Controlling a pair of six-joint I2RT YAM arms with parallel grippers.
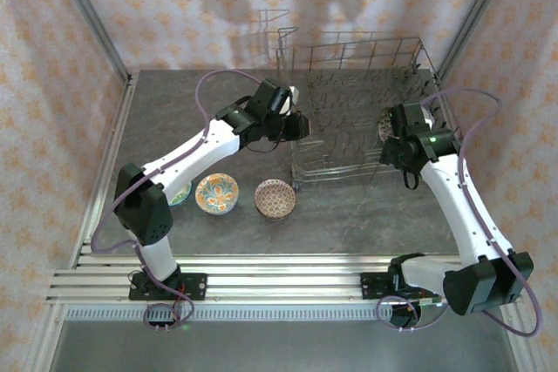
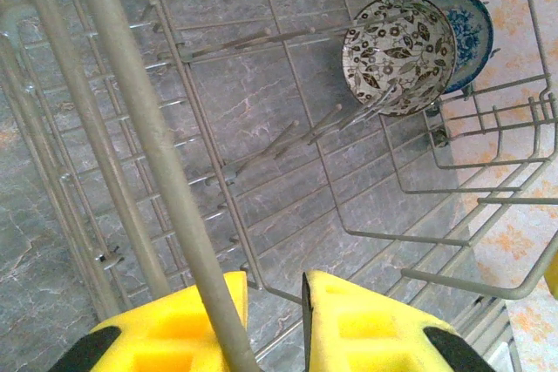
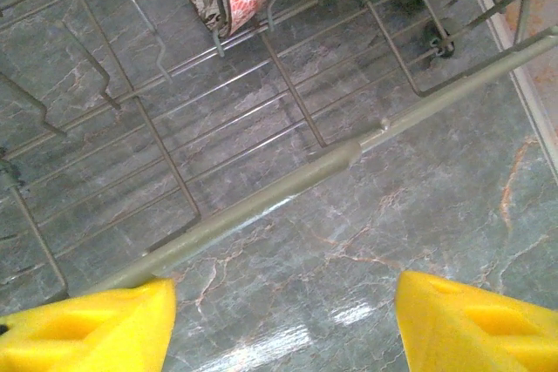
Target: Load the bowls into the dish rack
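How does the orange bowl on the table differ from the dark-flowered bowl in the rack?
The orange bowl lies mouth-up on the table; the dark-flowered bowl stands on edge among the dish rack tines. The orange bowl shows orange and teal; the dark-flowered bowl shows cream with dark flowers. Both are small, round, patterned.

A large grey wire dish rack (image 1: 353,106) stands far right on the grey stone-patterned table (image 1: 349,224). In its right end, on edge, a brown floral ceramic bowl (image 2: 399,54) stands before a blue-and-white ceramic bowl (image 2: 475,32). Left of the rack and nearer, in a row on the table: green bowl (image 1: 180,193), orange-teal bowl (image 1: 216,192), brown-pink bowl (image 1: 275,198).
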